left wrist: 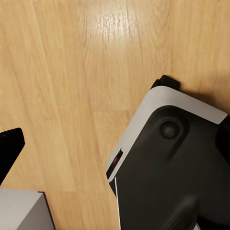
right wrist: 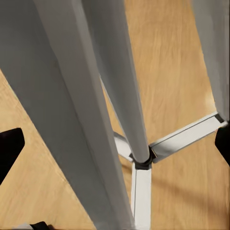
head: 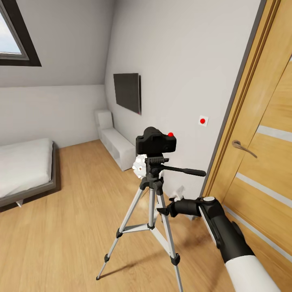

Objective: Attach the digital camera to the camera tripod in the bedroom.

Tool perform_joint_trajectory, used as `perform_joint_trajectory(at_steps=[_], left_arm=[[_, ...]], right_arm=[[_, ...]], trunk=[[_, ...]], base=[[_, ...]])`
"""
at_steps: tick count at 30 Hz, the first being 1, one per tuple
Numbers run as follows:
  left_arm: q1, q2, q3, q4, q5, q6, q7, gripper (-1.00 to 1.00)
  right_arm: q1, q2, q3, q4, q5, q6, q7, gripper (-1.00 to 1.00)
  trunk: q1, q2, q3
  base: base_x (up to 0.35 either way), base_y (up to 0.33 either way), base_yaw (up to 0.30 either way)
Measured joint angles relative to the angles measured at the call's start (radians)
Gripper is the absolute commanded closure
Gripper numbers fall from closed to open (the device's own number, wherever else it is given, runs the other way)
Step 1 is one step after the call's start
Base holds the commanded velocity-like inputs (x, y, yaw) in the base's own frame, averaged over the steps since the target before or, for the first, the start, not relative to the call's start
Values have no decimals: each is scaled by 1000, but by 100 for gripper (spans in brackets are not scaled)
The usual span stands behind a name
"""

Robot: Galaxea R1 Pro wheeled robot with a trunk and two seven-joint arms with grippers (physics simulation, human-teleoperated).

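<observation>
Right tool (head: 162,211) beside the tripod (head: 151,211) legs, tips spread wide in the wrist view, nothing held. Left tool: tip (left wrist: 9,148) over wood floor (left wrist: 62,86), opening not tellable. Camera (head: 156,142) seated on the tripod head, near the door (head: 259,134).

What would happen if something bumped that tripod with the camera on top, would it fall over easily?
Probably fairly easily. The camera tripod stands tall on thin legs, with the digital camera perched at the very top, so it looks top-heavy. Its spread feet and cross braces should resist a light nudge, though the smooth wood floor might let it slide.
</observation>
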Motion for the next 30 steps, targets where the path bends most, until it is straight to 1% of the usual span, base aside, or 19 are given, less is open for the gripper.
perform_joint_trajectory(at_steps=[5,9,15,25,30], left_arm=[[0,1,-1,-1,1,0,0,-100],[0,1,-1,-1,1,-1,0,-100],[0,2,-1,-1,1,-1,0,-100],[0,2,-1,-2,0,-2,-1,-100],[0,1,-1,-1,2,-45,-1,-100]], right_arm=[[32,-55,0,-93,-2,85,45,-100],[49,-85,-1,-131,-3,157,66,-100],[56,-97,-2,-153,-4,193,87,-100],[58,-103,-13,-160,-6,204,119,-100],[58,-105,-27,-150,-4,206,120,-100]], trunk=[[0,0,0],[0,0,0],[0,0,0],[0,0,0],[0,0,0]], base=[[0,0,0],[0,0,0],[0,0,0],[0,0,0],[0,0,0]])
